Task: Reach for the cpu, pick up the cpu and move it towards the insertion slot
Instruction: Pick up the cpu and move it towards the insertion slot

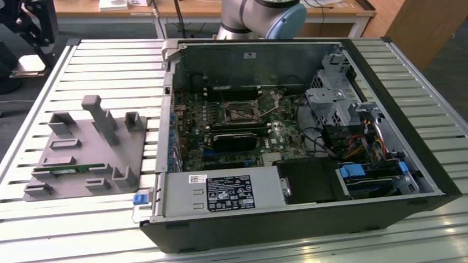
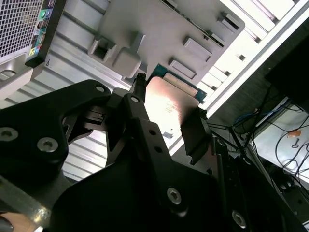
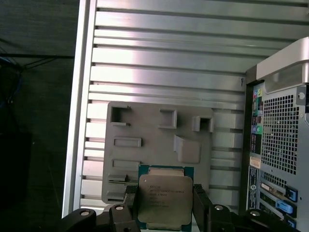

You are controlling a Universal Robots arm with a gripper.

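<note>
Over the grey fixture plate (image 3: 154, 130) by the worktop's (image 3: 169, 48) edge, we see the hand (image 3: 165, 195) clamped on the cpu's (image 3: 164, 203) two sides; such thin purchase could let it slip.

exterior view: camera set high and off the arm, facing obliquely down across the slatted aluminium worktop (image 1: 431, 104). it takes in the whole open black computer case (image 1: 292, 233) and the grey plastic fixture plate (image 1: 73, 159) on the exterior view's left.

first wrist view: looks straight down from well above the plate, with the black two-fingered hand (image 3: 165, 193) and the shiny silver square cpu (image 3: 164, 200) it clamps close under the lens.

second wrist view: sits close behind the hand, angled along its fingers.

all three views share plate, worktop and case.
</note>
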